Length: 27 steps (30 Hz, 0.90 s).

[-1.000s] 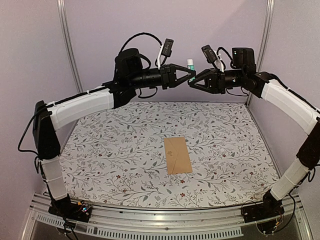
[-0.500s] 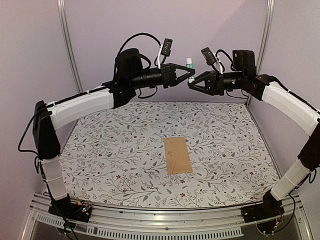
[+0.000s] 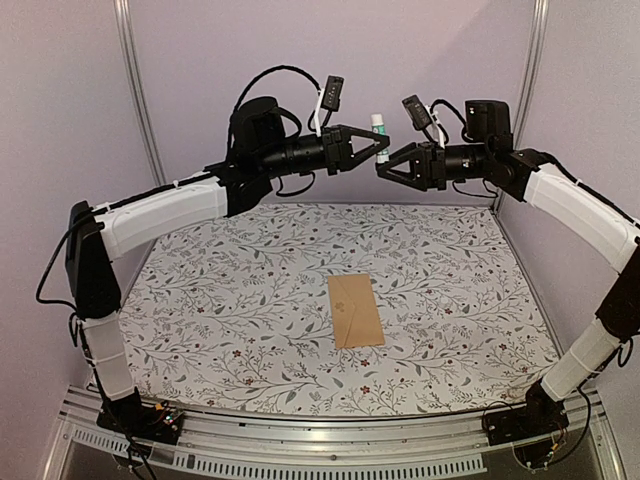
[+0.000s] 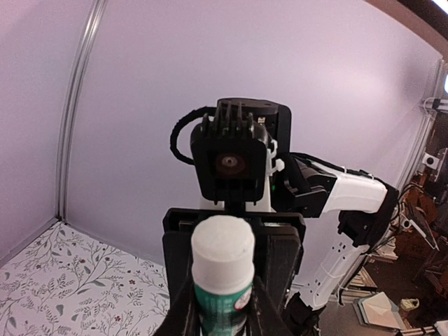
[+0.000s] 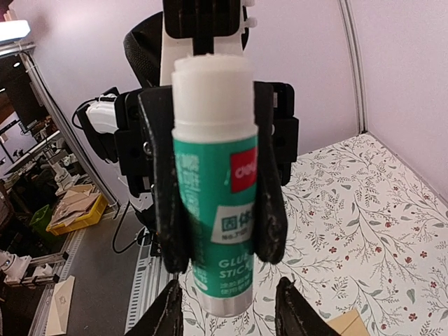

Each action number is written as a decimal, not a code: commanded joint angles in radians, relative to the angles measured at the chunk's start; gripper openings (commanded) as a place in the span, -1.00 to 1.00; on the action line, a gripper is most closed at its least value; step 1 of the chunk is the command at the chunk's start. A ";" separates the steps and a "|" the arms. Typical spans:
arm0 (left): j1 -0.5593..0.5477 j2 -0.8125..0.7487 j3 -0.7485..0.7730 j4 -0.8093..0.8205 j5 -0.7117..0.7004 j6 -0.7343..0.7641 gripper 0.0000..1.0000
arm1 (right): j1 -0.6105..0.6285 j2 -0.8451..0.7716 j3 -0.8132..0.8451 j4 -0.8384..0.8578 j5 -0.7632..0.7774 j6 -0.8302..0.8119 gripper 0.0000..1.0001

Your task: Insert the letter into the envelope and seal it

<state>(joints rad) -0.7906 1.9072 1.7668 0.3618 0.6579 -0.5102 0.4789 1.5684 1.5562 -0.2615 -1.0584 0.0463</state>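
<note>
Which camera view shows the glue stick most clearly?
The right wrist view: the glue stick fills the frame, label readable, clamped in the left gripper. The left wrist view shows mostly its white end; the top view shows it tiny.

For the left arm [image 3: 160, 210]: up from the lower left, bent at the left edge, slanting to upper centre. At its left pincer [image 3: 383, 149]: clamped on an upright glue stick [image 3: 378, 124], fingers [image 5: 162, 189] pressed to both sides. For the right arm [image 3: 580, 215]: mirrored from the lower right. At its right pincer [image 3: 383, 168]: parted, fingertips [image 5: 171, 313] flanking the stick's base, contact unclear, facing the left pincer from just below.
</note>
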 commanded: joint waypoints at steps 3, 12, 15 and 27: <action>0.001 0.008 0.015 0.017 0.000 -0.010 -1.00 | 0.004 -0.022 0.018 0.033 -0.005 0.035 -0.27; 0.001 0.010 0.015 0.008 -0.004 -0.013 -1.00 | 0.004 -0.016 0.028 0.051 -0.017 0.053 -0.55; 0.001 0.015 0.021 -0.002 -0.008 -0.016 -1.00 | 0.004 -0.017 0.027 0.055 -0.015 0.055 -0.68; -0.025 0.049 0.103 -0.130 -0.343 -0.003 -1.00 | 0.124 -0.048 0.144 0.015 0.541 -0.123 -1.00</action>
<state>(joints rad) -0.7940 1.9179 1.8271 0.3283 0.5358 -0.5282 0.5064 1.5681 1.6371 -0.2726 -0.8841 0.0620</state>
